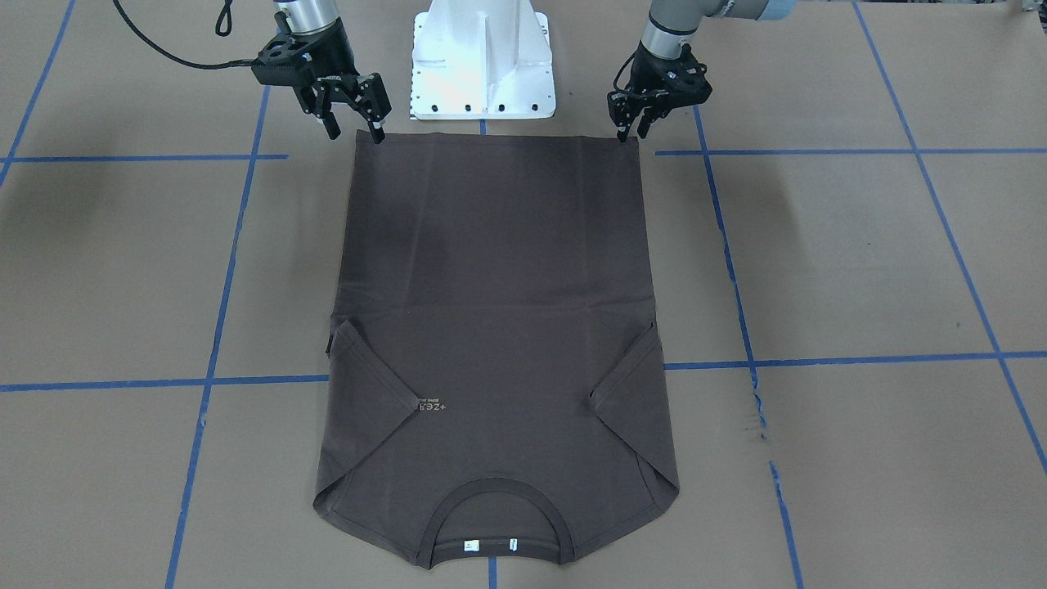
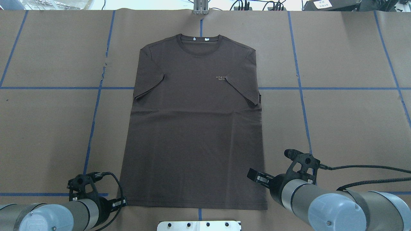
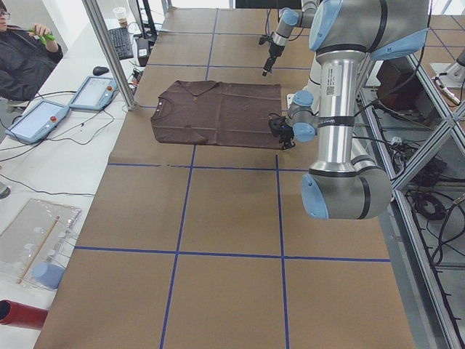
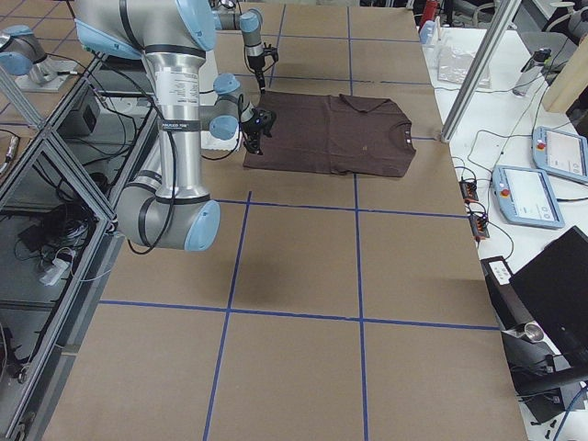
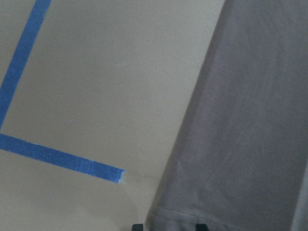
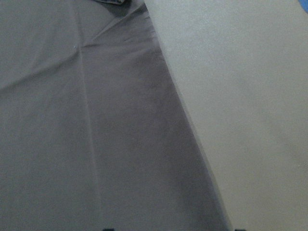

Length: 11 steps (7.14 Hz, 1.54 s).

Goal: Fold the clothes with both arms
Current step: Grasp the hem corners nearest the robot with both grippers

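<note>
**Both arms low, jaws apart**

The left arm (image 2: 48, 216) and the right arm (image 2: 337, 205) each reach forward and down from the base, wrists bent so the grippers point downward. The right gripper (image 1: 354, 127) has its fingers spread wide. The left gripper (image 1: 635, 129) shows a narrower gap between its fingertips.

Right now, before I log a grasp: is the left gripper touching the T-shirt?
Cannot tell. The front-facing view puts the left gripper at the T-shirt hem corner, but neither it nor the wrist view plainly shows contact or a gap.
</note>
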### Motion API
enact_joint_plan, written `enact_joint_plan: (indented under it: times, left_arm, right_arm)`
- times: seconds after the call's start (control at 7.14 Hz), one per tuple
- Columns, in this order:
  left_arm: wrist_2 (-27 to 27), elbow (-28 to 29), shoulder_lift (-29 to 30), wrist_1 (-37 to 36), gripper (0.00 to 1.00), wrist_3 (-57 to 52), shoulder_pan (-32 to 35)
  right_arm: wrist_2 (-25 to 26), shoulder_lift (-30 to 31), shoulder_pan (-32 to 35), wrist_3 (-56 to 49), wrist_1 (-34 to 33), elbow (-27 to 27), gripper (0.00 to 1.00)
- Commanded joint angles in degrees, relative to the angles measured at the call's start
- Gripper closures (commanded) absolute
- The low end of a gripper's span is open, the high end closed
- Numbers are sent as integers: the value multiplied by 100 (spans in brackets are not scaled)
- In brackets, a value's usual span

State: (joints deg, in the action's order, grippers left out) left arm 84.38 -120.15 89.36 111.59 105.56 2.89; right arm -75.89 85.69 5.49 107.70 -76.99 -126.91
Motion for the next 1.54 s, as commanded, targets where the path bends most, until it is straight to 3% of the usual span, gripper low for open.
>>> enact_joint_plan:
  times: [0.0,0.7,0.84,0.98,1.12,1.4]
  left_arm:
    - [0,1,11,-24,58,0,-8]
    - [9,36,29,-24,64,0,-17]
    - [9,53,46,-24,74,0,-17]
    - [9,53,64,-24,94,0,-17]
    - [9,53,64,-24,100,0,-17]
    - [9,36,73,-32,100,0,-17]
  right_arm:
    - [4,0,-4,5,0,0,13]
    - [47,0,-4,-4,0,0,12]
    - [48,0,-4,-4,0,0,12]
    - [39,0,-4,-4,0,0,12]
    - [48,0,-4,-4,0,0,12]
    - [196,-17,-143,118,-35,52,17]
